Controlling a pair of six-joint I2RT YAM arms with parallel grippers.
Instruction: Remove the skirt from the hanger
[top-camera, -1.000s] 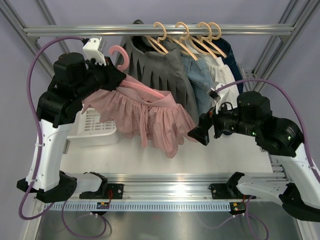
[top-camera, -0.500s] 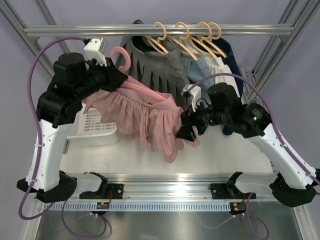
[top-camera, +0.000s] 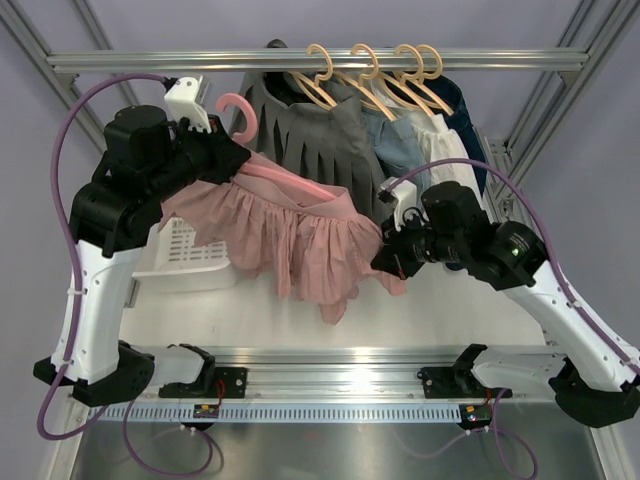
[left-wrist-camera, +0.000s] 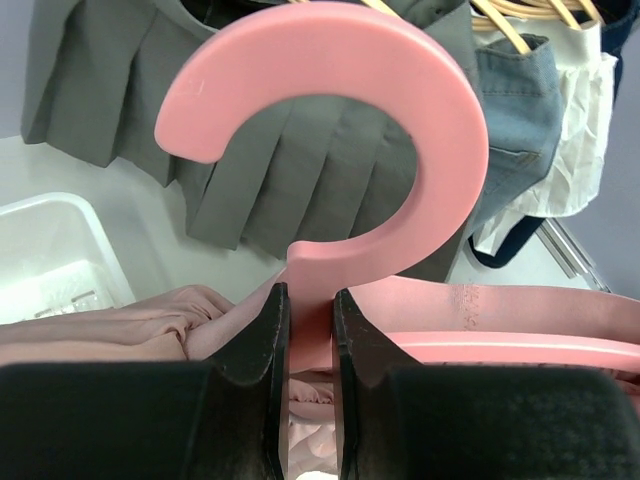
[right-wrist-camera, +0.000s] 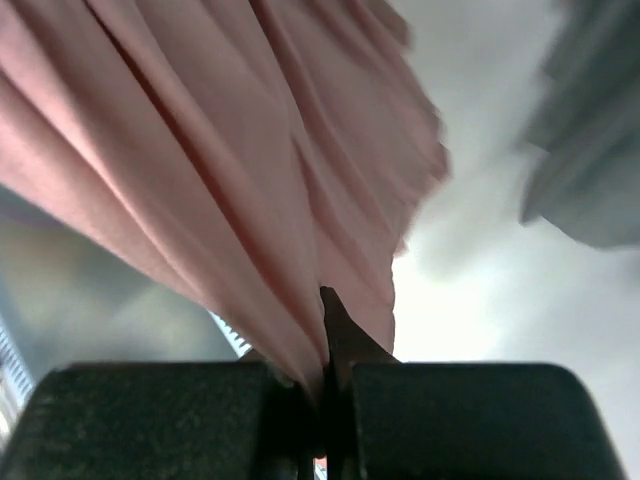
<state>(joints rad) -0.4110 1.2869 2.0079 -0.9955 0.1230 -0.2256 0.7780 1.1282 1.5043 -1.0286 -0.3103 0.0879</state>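
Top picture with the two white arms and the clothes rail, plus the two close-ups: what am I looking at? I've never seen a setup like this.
These are two robot arms bolted to a table, each ending in a two-finger gripper. The wide picture comes from a fixed camera above and behind them. Each close-up comes from a camera on one wrist. The left gripper is clamped on the neck of a pink hanger, which is not hooked on the rail. A pink skirt hangs from it, and the right gripper pinches the skirt's lower edge. More clothes hang on the rail behind, and a white basket sits on the table at the left.
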